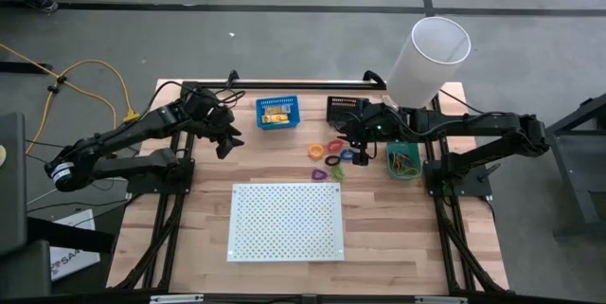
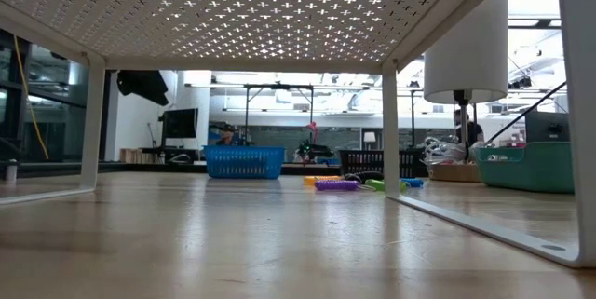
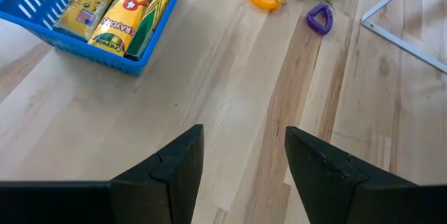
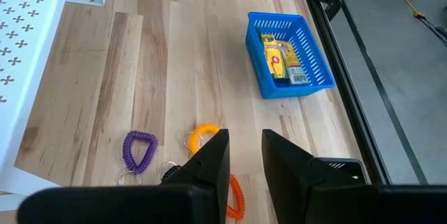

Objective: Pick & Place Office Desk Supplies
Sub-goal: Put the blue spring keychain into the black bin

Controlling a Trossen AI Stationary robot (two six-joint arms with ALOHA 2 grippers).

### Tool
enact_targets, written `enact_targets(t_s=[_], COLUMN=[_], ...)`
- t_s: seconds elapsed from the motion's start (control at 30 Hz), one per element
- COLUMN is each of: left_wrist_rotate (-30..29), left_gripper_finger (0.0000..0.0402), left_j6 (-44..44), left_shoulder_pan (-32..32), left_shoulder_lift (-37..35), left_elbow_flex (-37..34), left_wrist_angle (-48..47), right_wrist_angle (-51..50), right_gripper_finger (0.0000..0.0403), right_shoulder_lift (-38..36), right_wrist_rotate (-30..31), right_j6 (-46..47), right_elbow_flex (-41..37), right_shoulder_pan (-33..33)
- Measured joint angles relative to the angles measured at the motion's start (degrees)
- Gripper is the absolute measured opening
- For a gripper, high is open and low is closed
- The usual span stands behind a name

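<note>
I see the crayon packets (image 1: 275,115) lying in the blue bin (image 1: 277,103). Right of that bin, the coil loops (image 1: 327,152) lie scattered on the wooden table (image 1: 189,219), with my right gripper (image 1: 356,155) hovering over them, fingers partly parted and empty. My left gripper (image 1: 225,143) hangs left of the bin, half open, empty. The white perforated board (image 1: 286,221) stands nearer than the bin.

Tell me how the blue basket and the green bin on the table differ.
The blue basket sits near the left gripper and holds yellow crayon packets; the green bin sits beside the right arm and holds thin rubber bands. Blue looks wider, green narrower. Both stand upright on the wooden table.
</note>
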Motion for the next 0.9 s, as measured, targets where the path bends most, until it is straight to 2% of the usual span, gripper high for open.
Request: enact_targets(t_s=[0.43, 0.9], left_wrist_rotate=[0.0, 0.0], left_gripper_finger=[0.0195, 0.0195], left_j6=[0.0, 0.0], left_shoulder_pan=[0.0, 0.0], left_shoulder_lift=[0.0, 0.0], left_elbow_flex=[0.0, 0.0], left_wrist_angle=[0.0, 0.0], right_wrist_angle=[1.6, 10.6], right_gripper_finger=[0.0074, 0.0074], right_shoulder_lift=[0.0, 0.0], right_wrist_rotate=[-0.6, -9.4], right_j6=[0.0, 0.0], right_elbow_flex=[0.0, 0.0], right_shoulder_pan=[0.0, 0.0])
